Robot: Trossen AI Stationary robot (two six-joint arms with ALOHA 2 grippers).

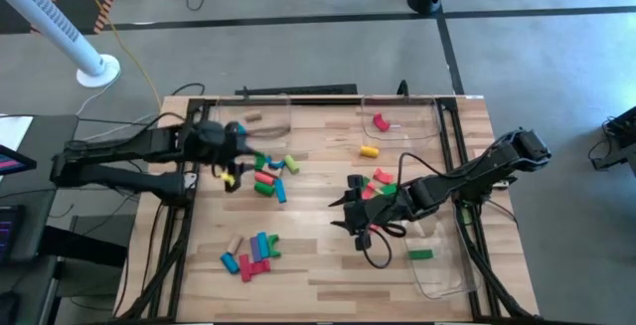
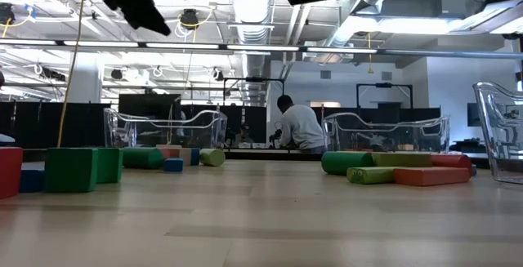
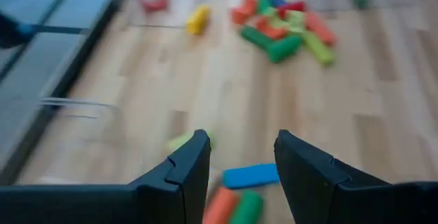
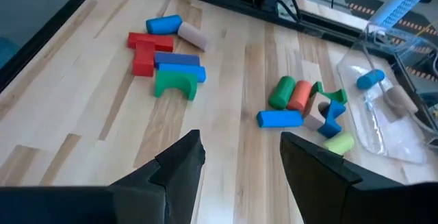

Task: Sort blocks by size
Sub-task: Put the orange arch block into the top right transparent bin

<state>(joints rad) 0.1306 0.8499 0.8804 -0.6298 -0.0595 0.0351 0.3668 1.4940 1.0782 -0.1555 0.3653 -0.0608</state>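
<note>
Currently the left gripper [image 1: 235,159] hangs with its jaws parted and nothing between them, over the near edge of one pile of blocks [image 1: 270,174]. Just under its fingertips lie a blue bar [image 3: 250,175], with a red and a green cylinder beside it. To do this pick well, I judge it should settle on one piece, likely the blue bar, turn so the fingers straddle its short width, and drop straight down so the neighbours are not nudged. A second cluster [image 1: 251,252] lies well apart, toward the table's front. Farther right, the right gripper [image 1: 350,206] is also spread and empty, raised above bare wood beside a third heap [image 1: 379,183]; nothing sits between its fingers [image 4: 179,161]. A clear tray [image 1: 440,270] just off to its side already holds a green piece [image 1: 420,254], so like-sized ones probably belong there.
</note>
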